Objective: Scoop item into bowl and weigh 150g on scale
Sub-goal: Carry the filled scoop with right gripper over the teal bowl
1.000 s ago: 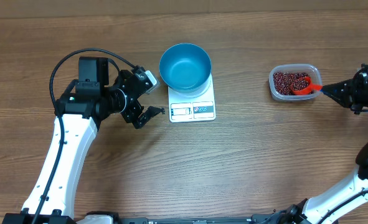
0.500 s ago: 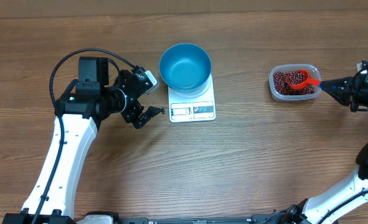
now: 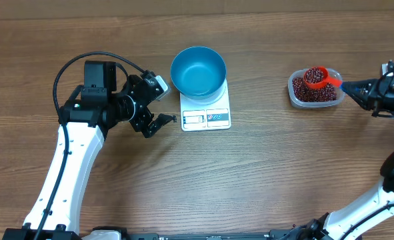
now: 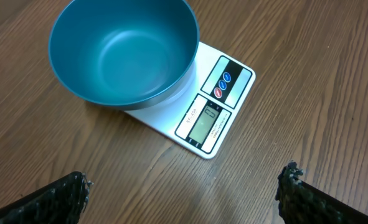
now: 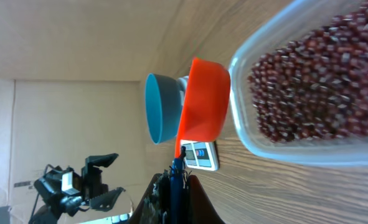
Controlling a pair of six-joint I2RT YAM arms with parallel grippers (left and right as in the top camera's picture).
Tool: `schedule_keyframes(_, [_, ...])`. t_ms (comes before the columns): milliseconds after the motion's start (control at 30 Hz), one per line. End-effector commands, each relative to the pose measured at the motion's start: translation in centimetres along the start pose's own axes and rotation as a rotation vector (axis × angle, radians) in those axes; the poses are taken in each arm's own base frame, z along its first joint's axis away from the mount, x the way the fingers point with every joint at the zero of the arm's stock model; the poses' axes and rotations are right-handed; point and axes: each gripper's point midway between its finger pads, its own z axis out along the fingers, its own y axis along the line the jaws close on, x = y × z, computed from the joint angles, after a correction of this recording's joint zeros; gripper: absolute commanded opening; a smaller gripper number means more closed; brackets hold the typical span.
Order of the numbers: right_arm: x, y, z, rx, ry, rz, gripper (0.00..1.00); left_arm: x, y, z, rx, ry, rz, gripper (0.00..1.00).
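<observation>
Left arm: it rises from the near-left edge of the table [image 3: 270,173], and the wrist is bent rightward. The left gripper [image 3: 167,102] is level with the scale [image 3: 207,119] and just to its left. Its jaws stand wide apart, with nothing between them and no contact with the scale. A black cable [image 3: 70,67] loops above this arm. Right arm: it enters from the right edge, and the right gripper [image 3: 358,89] points left toward the clear plastic tub [image 3: 293,95]. Its jaws are clamped together on the handle of a red scoop [image 3: 315,77]. The scoop's cup is heaped with beans and sits at the far edge of the tub. In the right wrist view its orange-red underside shows beside the tub rim, out of the bean mass. Task items: most of the beans [image 3: 311,93] lie in the tub as a loose maroon layer. The blue bowl [image 3: 198,72] sits on the rear part of the scale and is upright, with a bare interior. It leaves the display window and buttons uncovered at the near edge. The display reading cannot be made out. Surroundings: the tub stands well apart to the right of the scale, with wooden tabletop between them.
</observation>
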Motion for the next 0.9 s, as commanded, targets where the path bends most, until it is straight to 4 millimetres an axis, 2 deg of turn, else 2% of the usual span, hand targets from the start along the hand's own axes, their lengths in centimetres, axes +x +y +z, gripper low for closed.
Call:
schedule_keyframes(0, [0.0, 1.6, 1.6, -0.083, 0.009, -0.02, 0.04, 0.0, -0.3, 0.0, 0.014, -0.011, -0.017, 1.0])
schedule_keyframes(433, [1.3, 6.9, 6.8, -0.279, 0.091, -0.067, 0.04, 0.0, -0.3, 0.0, 0.014, -0.011, -0.017, 1.0])
schedule_keyframes(867, [5.4, 11.0, 13.1, -0.38, 0.262, -0.136, 0.04, 0.0, -0.3, 0.0, 0.014, -0.011, -0.017, 0.99])
